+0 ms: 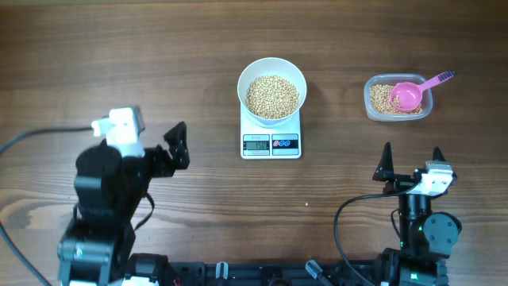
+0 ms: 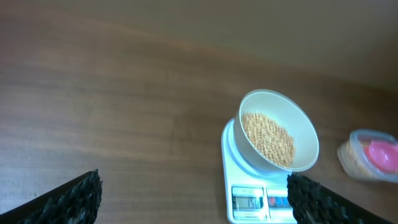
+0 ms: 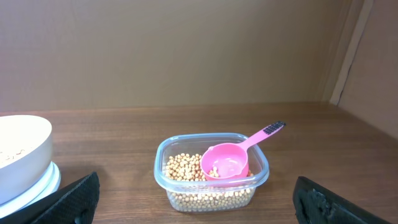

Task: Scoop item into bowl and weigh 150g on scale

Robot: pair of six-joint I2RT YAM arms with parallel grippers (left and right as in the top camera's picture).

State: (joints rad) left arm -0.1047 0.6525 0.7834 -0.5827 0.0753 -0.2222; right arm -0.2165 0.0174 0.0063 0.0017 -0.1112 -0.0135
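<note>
Resting on scale (image 1: 271, 144), bowl (image 1: 272, 69) of beans (image 1: 272, 96), well apart from left pincer (image 1: 181, 144) and right pincer (image 1: 412, 151), both wide, seemingly empty.

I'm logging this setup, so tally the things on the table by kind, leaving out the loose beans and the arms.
white bowl: 1
scale: 1
clear tub: 1
pink scoop: 1
Total: 4
</note>
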